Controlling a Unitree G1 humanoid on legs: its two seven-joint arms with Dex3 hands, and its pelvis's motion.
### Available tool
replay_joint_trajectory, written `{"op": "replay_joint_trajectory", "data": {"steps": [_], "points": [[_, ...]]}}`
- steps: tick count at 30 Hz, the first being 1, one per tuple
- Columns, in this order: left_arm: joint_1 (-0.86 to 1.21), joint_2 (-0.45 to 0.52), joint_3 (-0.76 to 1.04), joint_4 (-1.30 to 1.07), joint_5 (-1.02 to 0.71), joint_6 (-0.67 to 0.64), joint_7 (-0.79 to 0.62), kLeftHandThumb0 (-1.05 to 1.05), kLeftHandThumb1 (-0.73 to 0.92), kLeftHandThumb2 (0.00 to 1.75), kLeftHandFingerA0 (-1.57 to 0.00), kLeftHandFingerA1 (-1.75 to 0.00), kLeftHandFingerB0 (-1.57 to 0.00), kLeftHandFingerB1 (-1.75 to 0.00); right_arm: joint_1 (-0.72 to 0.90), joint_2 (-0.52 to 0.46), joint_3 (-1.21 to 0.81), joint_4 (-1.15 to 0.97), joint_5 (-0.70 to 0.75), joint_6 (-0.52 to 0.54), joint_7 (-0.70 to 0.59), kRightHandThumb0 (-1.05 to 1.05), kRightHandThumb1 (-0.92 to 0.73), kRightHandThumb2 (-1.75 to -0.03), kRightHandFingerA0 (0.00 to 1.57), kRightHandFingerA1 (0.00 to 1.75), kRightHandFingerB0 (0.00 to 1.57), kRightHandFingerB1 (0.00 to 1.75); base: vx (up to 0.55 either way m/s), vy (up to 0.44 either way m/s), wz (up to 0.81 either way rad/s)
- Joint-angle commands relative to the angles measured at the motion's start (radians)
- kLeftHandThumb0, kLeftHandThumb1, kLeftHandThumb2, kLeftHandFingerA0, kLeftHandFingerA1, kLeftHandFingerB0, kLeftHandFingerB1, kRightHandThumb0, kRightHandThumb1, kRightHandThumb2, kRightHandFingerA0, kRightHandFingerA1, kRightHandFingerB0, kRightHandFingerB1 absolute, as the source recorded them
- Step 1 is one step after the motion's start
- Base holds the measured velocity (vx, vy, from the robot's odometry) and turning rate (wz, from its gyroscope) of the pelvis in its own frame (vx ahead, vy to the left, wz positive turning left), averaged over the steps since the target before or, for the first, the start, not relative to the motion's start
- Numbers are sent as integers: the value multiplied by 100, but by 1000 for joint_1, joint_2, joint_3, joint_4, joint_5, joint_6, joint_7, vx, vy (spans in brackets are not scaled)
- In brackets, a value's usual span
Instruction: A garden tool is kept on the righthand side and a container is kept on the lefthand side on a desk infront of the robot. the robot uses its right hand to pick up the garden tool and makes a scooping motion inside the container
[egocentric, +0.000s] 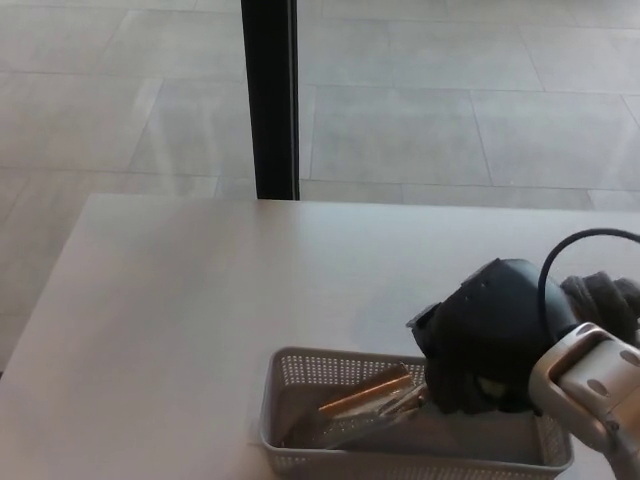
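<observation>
Metal garden tool (362, 400) sits low inside the container (290, 375), blade w/ coppery edge lying nearly flat, tip toward the left end. Looks stiff, light-ish, prob slick on the blade, so the handle end is the place to grip. Right hand (485, 340) is clamped on that handle, hovering over the container's right half. Container's perforated plastic, likely slides easily on the desk (200, 290). Left hand not in shot.
</observation>
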Motion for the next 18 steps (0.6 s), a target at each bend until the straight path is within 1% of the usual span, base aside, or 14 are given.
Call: {"op": "replay_joint_trajectory", "data": {"steps": [1, 2, 3, 4, 5, 6, 7, 8, 9, 11, 13, 14, 15, 18], "points": [[10, 3, -1, -3, -3, -4, 0, -58, 62, 59, -57, -62, -55, -48, 94, 98, -47, 41, -36, 160, -212, -30, -69, -86, 90, 175, 75, 125, 0, 0, 0], [10, 3, 1, -6, -6, 0, 0, -58, 62, 59, -57, -62, -55, -48, 103, 105, -67, 41, -11, 155, -246, -30, -69, -86, 90, 175, 75, 125, 0, 0, 0], [12, 3, 0, -7, -5, -4, -1, -58, 62, 59, -57, -62, -55, -48, 112, 102, -87, 46, 12, 134, -297, -28, -62, -88, 91, 175, 75, 111, 0, 0, 0], [8, 4, 1, 1, -5, 1, -5, -58, 62, 59, -56, -59, -54, -47, 124, 102, -120, 29, 52, 121, -309, -26, -63, -85, 87, 175, 67, 124, 0, 0, 0], [11, 4, 0, -1, -4, -7, -8, -58, 62, 59, -55, -61, -54, -48, 132, 100, -141, 19, 74, 109, -323, -24, -59, -84, 84, 175, 56, 154, 0, 0, 0], [11, 11, -8, -3, 5, -10, -4, -60, 63, 59, -56, -61, -55, -47, 131, 115, -159, 21, 92, 106, -344, -22, -57, -85, 83, 175, 54, 170, 0, 0, 0], [11, 12, -10, -4, 7, -11, -2, -60, 63, 59, -57, -60, -55, -47, 134, 121, -170, 19, 102, 103, -352, -21, -57, -87, 83, 175, 54, 175, 0, 0, 0], [9, 12, -7, -3, 4, -9, 2, -60, 61, 59, -58, -60, -56, -47, 138, 126, -190, 12, 120, 99, -359, -21, -59, -88, 84, 175, 54, 175, 0, 0, 0], [6, 12, -3, -1, 0, -4, 7, -59, 62, 59, -58, -61, -57, -47, 138, 124, -205, 8, 133, 91, -365, -21, -58, -92, 86, 175, 70, 124, 0, 0, 0], [5, 12, -3, -1, 1, -3, 10, -59, 62, 59, -58, -61, -57, -47, 140, 125, -221, 8, 142, 75, -377, -21, -58, -92, 86, 175, 70, 124, 0, 0, 0], [5, 12, 10, -2, -13, 1, 3, -58, 62, 59, -56, -64, -61, -52, 148, 119, -301, -19, 230, 42, -392, -19, -58, -92, 89, 175, 72, 139, 0, 0, 0], [9, 12, 11, -2, -14, -4, -1, -57, 62, 59, -56, -63, -59, -51, 151, 123, -325, -30, 251, 44, -386, -18, -57, -97, 89, 175, 63, 159, 0, 0, 0], [10, 12, 11, -3, -14, -3, 0, -58, 62, 59, -56, -63, -59, -50, 153, 122, -334, -35, 257, 41, -384, -17, -54, -100, 89, 175, 60, 167, 0, 0, 0], [14, 14, 4, -1, -7, -1, 1, -58, 63, 59, -55, -60, -52, -46, 160, 114, -385, -51, 303, 17, -381, -17, -56, -101, 88, 175, 60, 167, 0, 0, 0]]}}
